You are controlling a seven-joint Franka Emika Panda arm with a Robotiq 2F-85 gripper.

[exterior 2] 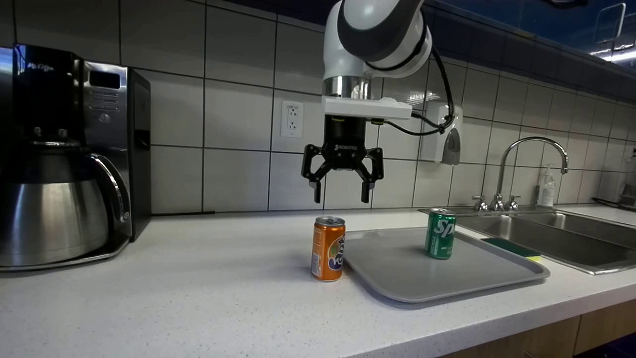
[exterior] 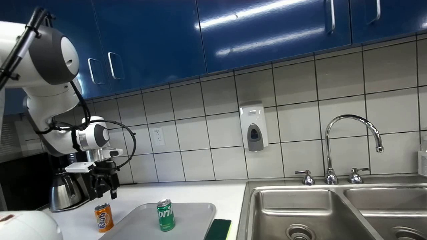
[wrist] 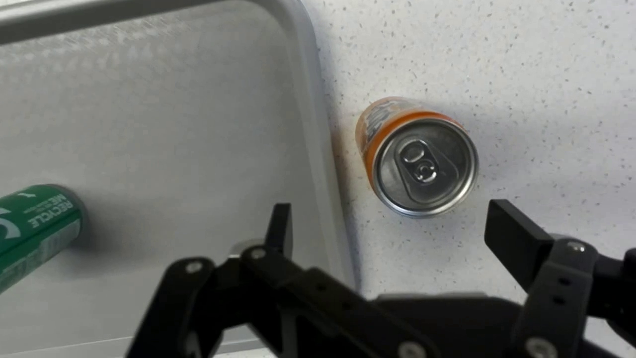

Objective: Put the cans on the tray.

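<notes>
The green can stands upright on the grey tray. Just off the tray, on the white counter, the orange can is upright close to the tray's edge. My gripper hangs pointing down above the orange can, with a visible gap over its silver top. Its fingers are wide apart and nothing is between them. In the wrist view the can's top shows ahead of the fingertips, untouched.
A coffee maker stands on the counter at the far side from the sink. Near the tray, a dark green sponge pad lies by the sink rim. The tiled wall runs behind, with a soap dispenser.
</notes>
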